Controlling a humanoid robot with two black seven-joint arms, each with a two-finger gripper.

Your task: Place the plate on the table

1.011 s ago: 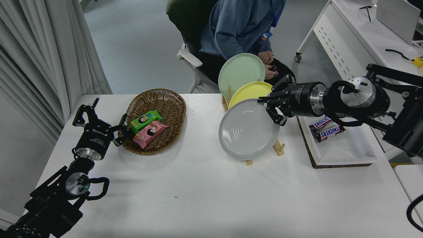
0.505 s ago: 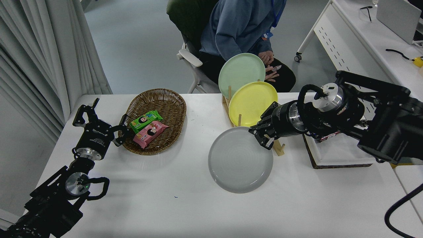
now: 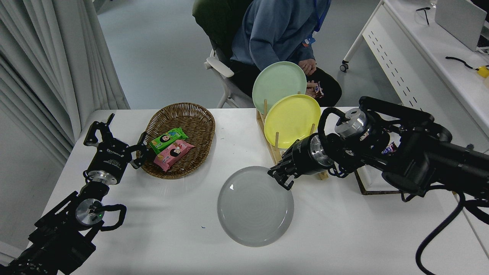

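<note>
The pale grey plate (image 3: 255, 206) is held by its upper right rim over the middle of the white table (image 3: 172, 236), nearly flat and low; I cannot tell whether it touches the tabletop. My right gripper (image 3: 282, 178) is shut on that rim, its arm reaching in from the right. My left gripper (image 3: 114, 139) is parked open at the lower left, next to the basket.
A wooden rack (image 3: 273, 147) behind the grey plate holds a yellow plate (image 3: 292, 120) and a pale green plate (image 3: 279, 86). A wicker basket (image 3: 181, 139) with snack packs stands at the left. A tray (image 3: 382, 183) lies under my right arm. A person sits at the far side.
My right gripper has carried the grey plate off the rack, toward me and to the left, tilting it from upright to nearly flat. The left arm has not moved.
</note>
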